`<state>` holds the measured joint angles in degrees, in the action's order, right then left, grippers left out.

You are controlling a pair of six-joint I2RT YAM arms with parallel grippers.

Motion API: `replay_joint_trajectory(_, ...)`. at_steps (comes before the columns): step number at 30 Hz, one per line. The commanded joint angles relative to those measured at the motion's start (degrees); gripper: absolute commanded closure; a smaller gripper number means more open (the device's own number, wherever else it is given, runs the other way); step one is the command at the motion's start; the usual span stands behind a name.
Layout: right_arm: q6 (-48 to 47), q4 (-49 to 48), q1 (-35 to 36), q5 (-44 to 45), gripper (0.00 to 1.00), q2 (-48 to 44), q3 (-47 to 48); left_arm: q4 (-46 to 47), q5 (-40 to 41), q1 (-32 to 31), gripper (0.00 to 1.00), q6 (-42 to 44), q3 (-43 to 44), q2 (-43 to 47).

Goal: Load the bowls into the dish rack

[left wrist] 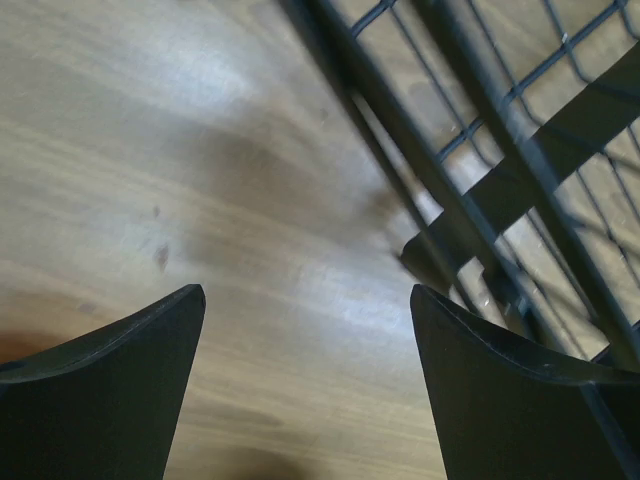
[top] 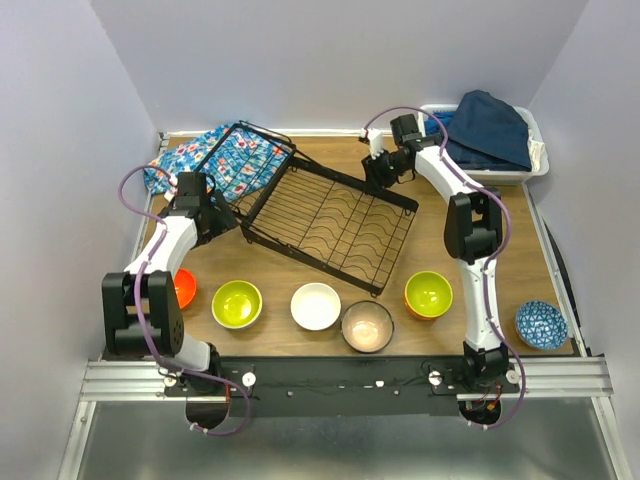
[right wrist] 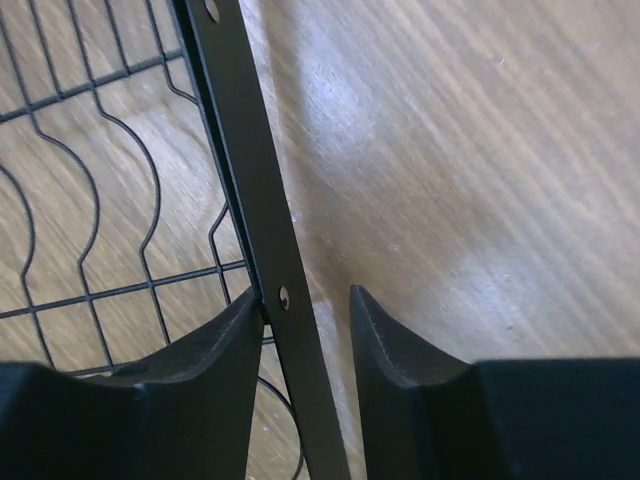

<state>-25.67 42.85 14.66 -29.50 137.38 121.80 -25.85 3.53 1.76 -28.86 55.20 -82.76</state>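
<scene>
Bowls stand in a row along the 6 o'clock edge of the table [top: 520,250], all outside the rack [top: 340,220]. From 7 to 5 o'clock they are a red bowl [top: 185,288] half hidden by the left arm, a green bowl [top: 237,303], a white bowl [top: 315,306], a beige bowl [top: 367,325], an orange bowl [top: 428,294] with lime inside, and, well apart at 5 o'clock, a blue bowl [top: 541,324]. The rack lies flat at the centre, skewed so its long sides run roughly from 10 to 4 o'clock. Its end panel [top: 255,165] tilts up at the 11 o'clock end, over a blue patterned cloth [top: 180,160]. A white bin [top: 515,177] of dark clothes sits at 1 o'clock.

The left gripper [left wrist: 305,300] is at the rack's 9 o'clock corner, released: its fingers spread wide over bare wood, with the rack's frame just beside the right one. The right gripper [right wrist: 305,295] is at the rack's 1 o'clock side, straddling its flat rim bar [right wrist: 240,150]. One finger touches the bar and the other stands a little off it, so the claw is not clenched on it
</scene>
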Motion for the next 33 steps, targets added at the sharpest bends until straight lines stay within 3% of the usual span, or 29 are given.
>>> replay_joint_trajectory(1,4.49,-3.91,0.29,5.76,0.59,-0.62,-3.32,2.37,-2.74,-0.18,0.08,-1.81,5.35,-4.85)
replay_joint_trajectory(6,5.81,-4.71,0.37,6.91,0.71,-1.24,-4.64,3.52,-3.44,-1.49,0.09,-1.55,10.0,-8.38)
replay_joint_trajectory(14,6.95,-4.71,0.37,7.17,0.8,-2.99,-5.69,5.8,-3.44,-4.48,0.09,-1.2,14.58,-14.09)
replay_joint_trajectory(17,8.35,-4.97,0.37,7.17,0.9,-4.31,-7.09,6.51,-3.27,-5.62,0.09,-1.2,16.78,-16.2)
replay_joint_trajectory(18,8.7,-4.97,0.37,7.26,0.99,-4.75,-7.62,6.68,-3.27,-6.24,0.09,-1.2,18.09,-16.73)
replay_joint_trajectory(27,12.83,-6.73,0.29,7.79,0.99,-10.46,-16.58,7.3,-3.18,-9.75,0.09,-0.05,25.82,-22.53)
replay_joint_trajectory(33,20.83,-9.54,0.37,9.19,0.99,-13.72,-20.72,7.92,-3.0,-12.65,0.08,0.73,29.17,-25.61)
